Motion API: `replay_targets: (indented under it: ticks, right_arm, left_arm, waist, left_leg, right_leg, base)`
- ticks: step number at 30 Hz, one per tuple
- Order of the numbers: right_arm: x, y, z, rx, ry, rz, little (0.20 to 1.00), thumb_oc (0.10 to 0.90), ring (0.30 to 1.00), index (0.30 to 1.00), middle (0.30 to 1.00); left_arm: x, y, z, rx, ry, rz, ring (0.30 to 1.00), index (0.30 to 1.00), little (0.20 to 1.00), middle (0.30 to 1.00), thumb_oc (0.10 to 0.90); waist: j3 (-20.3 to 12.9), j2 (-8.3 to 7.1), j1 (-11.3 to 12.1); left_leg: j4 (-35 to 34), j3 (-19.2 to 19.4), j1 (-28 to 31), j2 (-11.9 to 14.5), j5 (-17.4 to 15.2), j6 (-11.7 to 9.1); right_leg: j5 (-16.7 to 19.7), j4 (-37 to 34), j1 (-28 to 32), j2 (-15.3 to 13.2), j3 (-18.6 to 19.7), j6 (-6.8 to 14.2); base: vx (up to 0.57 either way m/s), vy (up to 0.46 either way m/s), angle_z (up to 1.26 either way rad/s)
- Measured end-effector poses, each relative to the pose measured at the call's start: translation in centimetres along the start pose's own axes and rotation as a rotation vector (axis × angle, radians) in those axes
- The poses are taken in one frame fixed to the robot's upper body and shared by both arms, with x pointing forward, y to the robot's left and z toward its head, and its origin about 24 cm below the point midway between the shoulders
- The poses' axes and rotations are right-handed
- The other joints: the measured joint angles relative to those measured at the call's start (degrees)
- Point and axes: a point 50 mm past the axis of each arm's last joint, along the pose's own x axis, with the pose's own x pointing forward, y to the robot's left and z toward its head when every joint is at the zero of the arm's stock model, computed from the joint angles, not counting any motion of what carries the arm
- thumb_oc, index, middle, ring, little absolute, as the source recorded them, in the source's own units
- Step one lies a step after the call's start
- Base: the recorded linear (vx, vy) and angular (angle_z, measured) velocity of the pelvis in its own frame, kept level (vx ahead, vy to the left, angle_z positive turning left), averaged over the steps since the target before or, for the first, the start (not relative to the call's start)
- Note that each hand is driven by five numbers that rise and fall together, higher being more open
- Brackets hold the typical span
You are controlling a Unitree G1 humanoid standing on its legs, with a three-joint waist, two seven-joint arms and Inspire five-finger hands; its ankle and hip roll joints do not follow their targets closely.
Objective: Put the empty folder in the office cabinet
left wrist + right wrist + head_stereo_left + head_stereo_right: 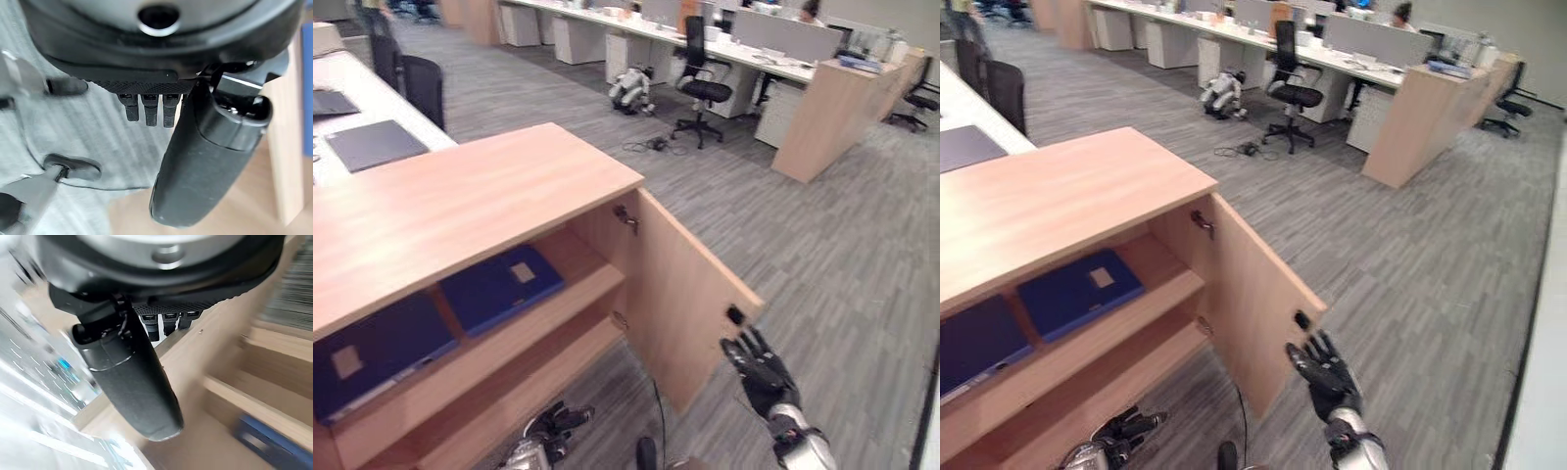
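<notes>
You see an open wooden cabinet (460, 206) with its door (680, 294) swung out to the right. On its upper shelf (543, 313) lie two blue folders flat, side by side: one (499, 286) nearer the door, the other (372, 352) further left. The lower shelf (509, 392) sits just under it. The cabinet stands on a grey striped floor (822, 264). Behind it, a white desk (382, 103) carries a grey pad (374, 144).
</notes>
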Motion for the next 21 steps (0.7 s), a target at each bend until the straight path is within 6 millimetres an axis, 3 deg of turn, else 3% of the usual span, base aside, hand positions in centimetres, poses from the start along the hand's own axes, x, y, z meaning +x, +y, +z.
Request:
replay_targets:
  ticks: [1, 2, 3, 4, 5, 6, 7, 8, 9, 12, 16, 21]
  right_arm:
    - [-0.1, 0.7, -1.1, 0.000, 0.051, 0.046, 0.900, 0.800, 0.900, 0.900, 0.900]
    - [0.0, 1.0, -1.5, -0.002, 0.075, 0.070, 0.900, 0.800, 0.900, 0.900, 0.900]
    - [0.7, 1.7, -2.3, -0.006, 0.138, 0.109, 0.900, 0.800, 0.900, 0.900, 0.900]
    - [1.3, 4.1, -4.4, -0.043, 0.272, 0.239, 0.900, 0.800, 0.900, 0.900, 0.900]
    - [1.3, 4.9, -5.3, -0.058, 0.321, 0.295, 0.900, 0.800, 0.900, 0.900, 0.900]
    - [0.9, 6.2, -6.7, -0.062, 0.394, 0.375, 0.900, 0.800, 0.900, 0.900, 0.900]
    - [0.4, 7.4, -8.3, -0.043, 0.463, 0.438, 0.900, 0.800, 0.900, 0.900, 0.900]
    - [0.5, 8.3, -9.2, -0.013, 0.487, 0.455, 0.900, 0.800, 0.900, 0.900, 0.900]
    - [0.5, 9.8, -10.0, 0.011, 0.510, 0.501, 0.900, 0.800, 0.900, 0.900, 0.900]
    - [1.6, 11.8, -9.5, -0.004, 0.502, 0.591, 0.900, 0.800, 0.900, 0.900, 0.900]
    - [2.7, 11.3, -7.7, -0.065, 0.466, 0.586, 0.900, 0.800, 0.900, 0.900, 0.900]
    - [3.4, 10.0, -6.8, -0.095, 0.452, 0.538, 0.900, 0.800, 0.900, 0.900, 0.900]
  left_arm:
    - [0.1, -0.1, 0.8, -0.003, -0.023, -0.011, 0.900, 0.900, 0.900, 0.900, 0.800]
    - [0.2, -0.1, 1.6, -0.004, -0.046, -0.015, 0.900, 0.900, 0.900, 0.900, 0.800]
    - [0.2, 0.0, 1.7, -0.022, -0.045, -0.003, 0.900, 0.900, 0.900, 0.900, 0.800]
    - [0.1, 0.6, 1.1, -0.045, -0.022, 0.021, 0.900, 0.900, 0.900, 0.900, 0.800]
    - [0.1, 0.9, 0.6, -0.046, -0.008, 0.031, 0.900, 0.900, 0.900, 0.900, 0.800]
    - [-0.1, 1.2, -0.5, -0.051, 0.018, 0.045, 0.900, 0.900, 0.900, 0.900, 0.800]
    - [-0.3, 1.4, -1.5, -0.058, 0.041, 0.057, 0.900, 0.900, 0.900, 0.900, 0.800]
    - [-0.3, 1.9, -1.4, -0.064, 0.035, 0.069, 0.900, 0.900, 0.900, 0.900, 0.800]
    - [-0.5, 2.9, -1.4, -0.080, 0.019, 0.096, 0.900, 0.900, 0.900, 0.900, 0.800]
    - [-1.2, 5.9, -1.7, -0.093, 0.011, 0.192, 0.900, 0.900, 0.900, 0.900, 0.800]
    - [-2.5, 9.4, -4.0, -0.096, 0.069, 0.287, 0.900, 0.900, 0.900, 0.900, 0.800]
    - [-2.5, 8.9, -4.4, -0.111, 0.073, 0.267, 0.900, 0.900, 0.900, 0.900, 0.800]
  waist:
    - [-0.5, -2.75, 0.1]
    - [-0.9, -4.91, 0.3]
    - [-0.2, -4.99, 0.5]
    - [-0.1, -6.66, 2.6]
    - [0.1, -6.40, 3.2]
    - [0.0, -5.02, 4.3]
    - [-1.1, -2.05, 6.4]
    - [-1.2, -1.87, 7.0]
    - [-1.1, -2.27, 8.3]
    - [-0.8, -3.26, 11.5]
    - [-0.1, -3.27, 15.0]
    - [0.6, -3.58, 17.1]
  left_leg:
    - [-2.1, -2.5, -1.1, -2.2, 0.2, -1.2]
    - [-3.4, -2.6, -0.8, -3.2, 0.4, -1.3]
    - [-2.6, -2.0, -2.0, -2.9, 1.6, -2.1]
    - [2.6, 1.0, -2.2, -5.1, 1.4, -2.2]
    - [4.7, 1.8, -1.9, -5.6, 1.0, -2.1]
    - [6.5, 1.5, -0.4, -6.3, 0.7, -2.0]
    - [4.5, 1.4, 0.5, -6.4, -1.3, -1.0]
    - [2.1, -0.4, 0.7, -7.1, -0.2, -0.5]
    - [-2.2, -2.3, 1.4, -8.5, 1.4, -0.2]
    - [-8.1, -5.2, 1.5, -10.6, 3.7, -0.4]
    - [-8.2, -6.9, 1.2, -11.6, 8.2, -0.5]
    - [-8.2, -12.4, 0.9, -14.6, 8.3, -0.5]
  right_leg:
    - [-1.4, -3.0, 6.6, -3.2, 0.9, 3.5]
    - [-2.7, -10.7, 10.5, -4.5, 0.2, 0.4]
    - [1.9, -16.3, 12.8, -4.6, -4.7, -0.5]
    - [4.1, -20.9, 14.4, -5.9, -7.4, -1.8]
    - [4.5, -21.8, 15.5, -5.8, -8.6, -1.6]
    - [4.7, -23.3, 16.9, -4.7, -11.1, -1.3]
    - [4.5, -24.2, 17.6, -2.7, -14.1, -1.2]
    - [4.2, -24.2, 17.8, -2.6, -14.6, -1.1]
    - [3.3, -24.0, 17.7, -2.1, -13.1, 0.0]
    - [2.5, -23.7, 16.9, -2.2, -14.0, -1.7]
    - [2.2, -22.9, 18.7, -2.6, -16.3, -1.1]
    - [1.0, -23.1, 19.9, -4.4, -19.8, 0.1]
  base:
    - [-0.01, -0.014, 1.07]
    - [0.00, -0.014, 1.34]
    - [-0.01, -0.021, 1.09]
    - [-0.01, -0.021, 1.02]
    - [-0.01, -0.036, 1.11]
    - [0.00, -0.035, 1.33]
    - [0.00, -0.034, 1.60]
    - [0.01, -0.047, 1.78]
    - [0.01, -0.041, 1.68]
    - [0.00, -0.053, 1.65]
    - [0.01, -0.050, 0.62]
    - [0.06, -0.076, 0.62]
